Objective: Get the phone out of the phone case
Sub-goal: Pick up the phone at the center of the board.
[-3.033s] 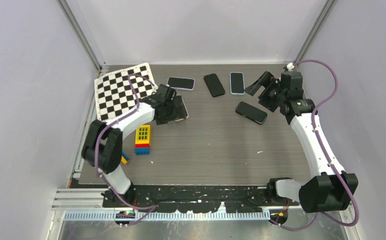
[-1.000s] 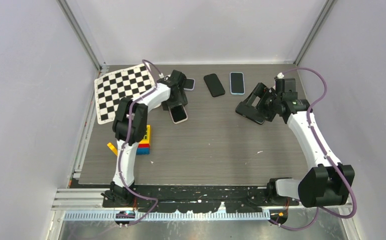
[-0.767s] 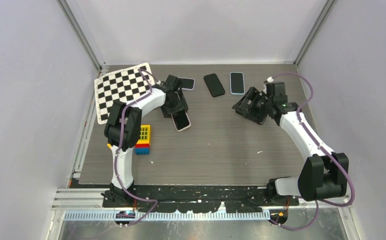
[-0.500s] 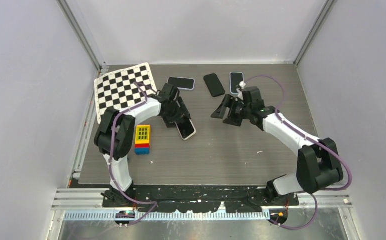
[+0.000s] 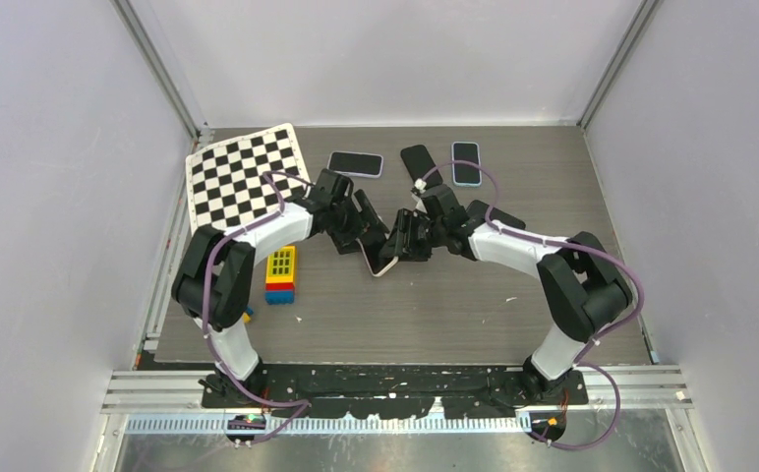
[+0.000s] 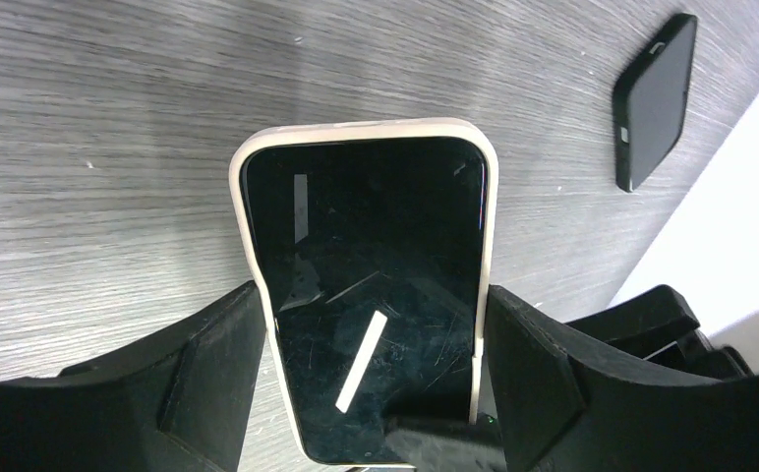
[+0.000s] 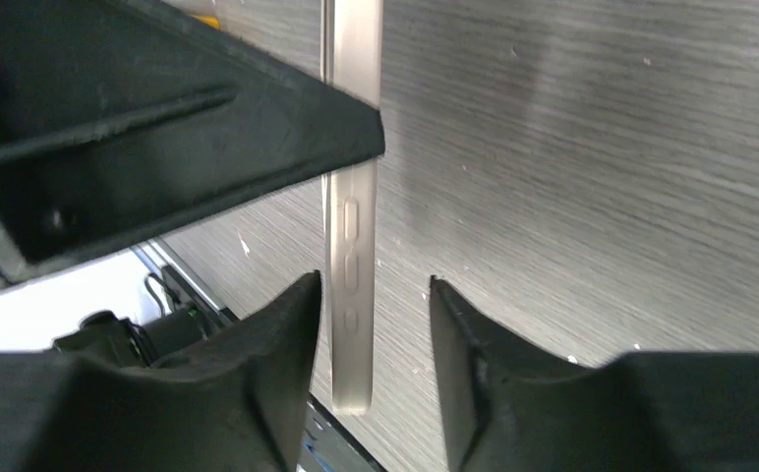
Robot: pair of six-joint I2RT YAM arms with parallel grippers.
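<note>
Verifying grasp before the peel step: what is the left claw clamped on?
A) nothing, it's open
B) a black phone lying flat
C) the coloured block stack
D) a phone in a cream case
D: in the left wrist view the left claw pinches the two long edges of the cream-cased phone, one finger on each side.

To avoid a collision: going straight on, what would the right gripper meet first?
Probably the cased phone held by the left gripper; its edge sits between the right gripper's open fingers.
</note>
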